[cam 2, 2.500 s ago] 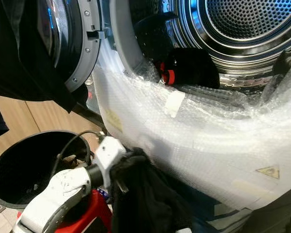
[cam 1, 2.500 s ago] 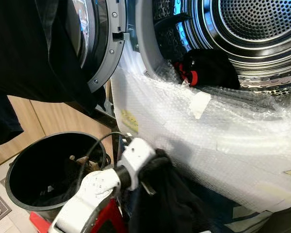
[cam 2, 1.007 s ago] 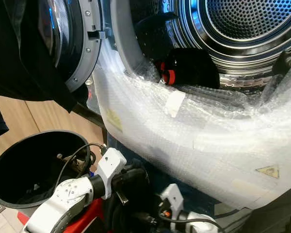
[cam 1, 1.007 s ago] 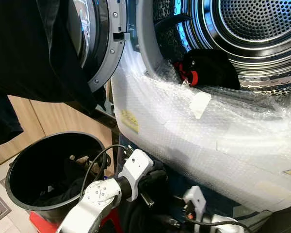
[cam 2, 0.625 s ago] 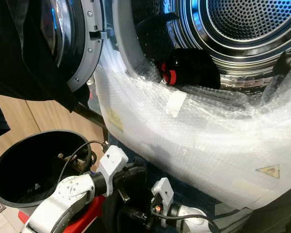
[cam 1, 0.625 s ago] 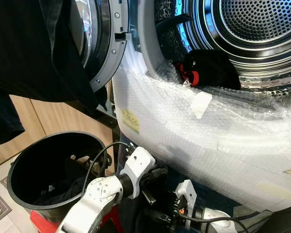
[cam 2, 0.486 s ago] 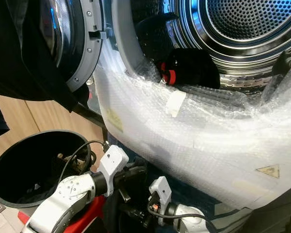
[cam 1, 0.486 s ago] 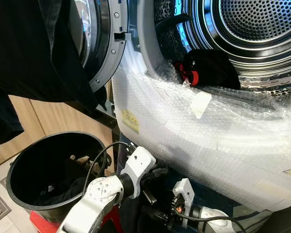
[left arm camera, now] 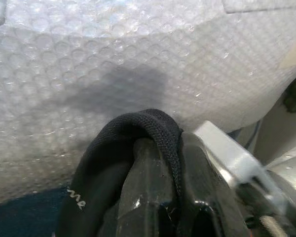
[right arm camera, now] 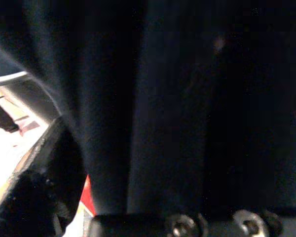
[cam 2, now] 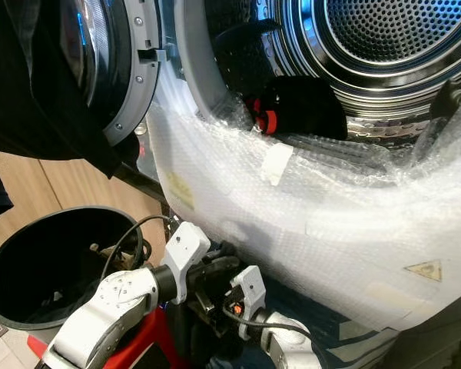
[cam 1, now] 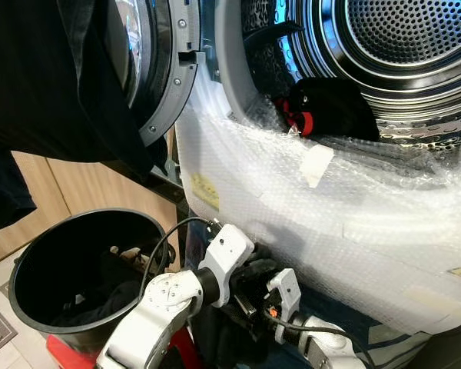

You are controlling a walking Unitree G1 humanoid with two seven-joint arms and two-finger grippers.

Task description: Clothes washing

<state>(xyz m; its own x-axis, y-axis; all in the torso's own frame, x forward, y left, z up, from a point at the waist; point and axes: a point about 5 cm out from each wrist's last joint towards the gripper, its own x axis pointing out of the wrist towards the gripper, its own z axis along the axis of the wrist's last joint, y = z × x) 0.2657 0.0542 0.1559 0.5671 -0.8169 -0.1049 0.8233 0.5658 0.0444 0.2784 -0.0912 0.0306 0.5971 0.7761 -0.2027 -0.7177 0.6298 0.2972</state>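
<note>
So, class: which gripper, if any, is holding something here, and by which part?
The left gripper holds a black garment by a folded edge looped over its fingers. The right gripper's hold cannot be told.

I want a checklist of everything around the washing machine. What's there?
Surface: bubble wrap covers the washing machine's front below the open drum.
Job's things: black garment with red patch lies in the drum; dark cloth draped over the left end effector's fingers.
Clutter: black bin holding dark items, left of the machine.
End effectors: left end effector and right end effector meet low against the wrap.
Cables: black cable loops off the left arm.
Surroundings: open door, dark hanging clothing.
</note>
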